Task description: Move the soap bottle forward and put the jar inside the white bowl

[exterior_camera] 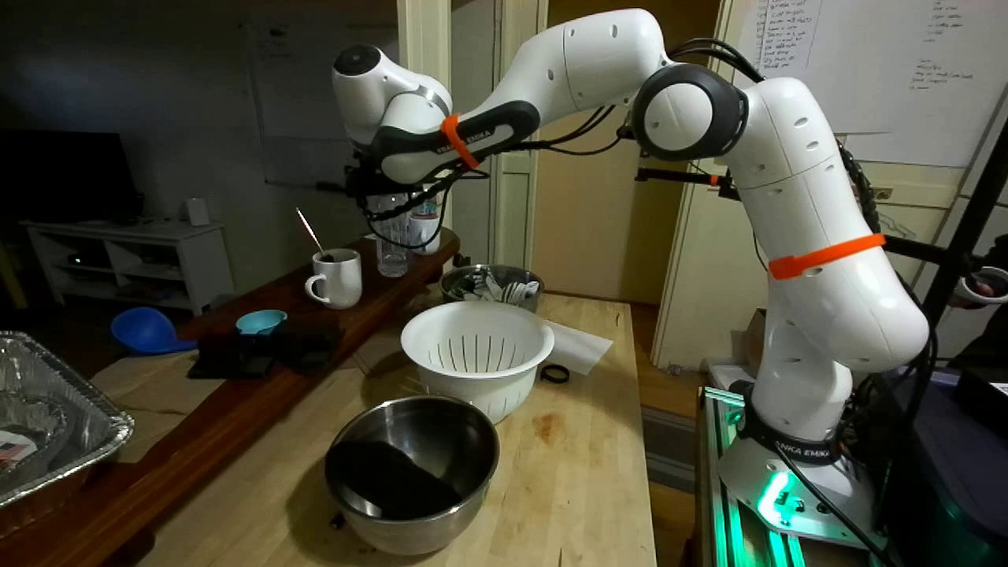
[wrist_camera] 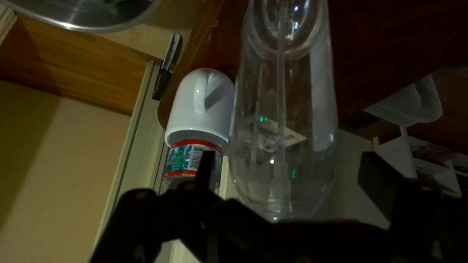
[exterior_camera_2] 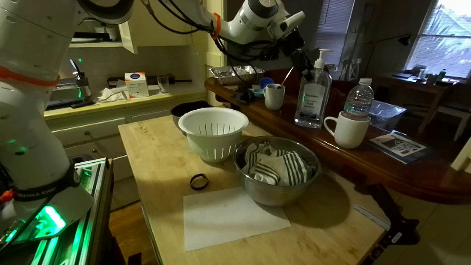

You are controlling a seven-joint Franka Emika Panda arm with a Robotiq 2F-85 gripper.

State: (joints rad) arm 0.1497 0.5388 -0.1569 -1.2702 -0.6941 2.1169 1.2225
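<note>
In an exterior view, FRANKA EMIKA is lettered on the forearm of the white arm (exterior_camera: 606,63), next to an orange band (exterior_camera: 460,142); the base (exterior_camera: 799,480) repeats the name with its first letters cut off. Handwriting on the white sheet (exterior_camera: 866,94) behind the arm is too small to read. The white bowl (exterior_camera: 461,383), its sides slotted, stands on the wooden table (exterior_camera: 583,449) just beside a steel bowl (exterior_camera: 441,517). In an exterior view, the soap bottle (exterior_camera_2: 313,97) has a pale label (exterior_camera_2: 311,102) where TopCare and hand sanitizer can be made out; the smaller print blurs. It stands upright on the dark wooden ledge (exterior_camera_2: 404,180), between a white mug (exterior_camera_2: 274,99) holding a utensil (exterior_camera_2: 287,76) and a second mug (exterior_camera_2: 351,133) with a water bottle (exterior_camera_2: 358,98) in it. Print on the booklet (exterior_camera_2: 401,147) farther along and on the white box (exterior_camera_2: 137,87) on the back counter (exterior_camera_2: 184,88) cannot be read. In the wrist view, which stands upside down, the water bottle's label (wrist_camera: 184,160) shows a barcode between red bands, its wording too blurred. The gripper (wrist_camera: 289,157) has its two dark fingers (wrist_camera: 380,182) spread wide, one on each side of the soap bottle toward its shoulder, with a gap showing between bottle and finger on both sides, so nothing is clamped; whether they reach around it in depth cannot be told
</note>
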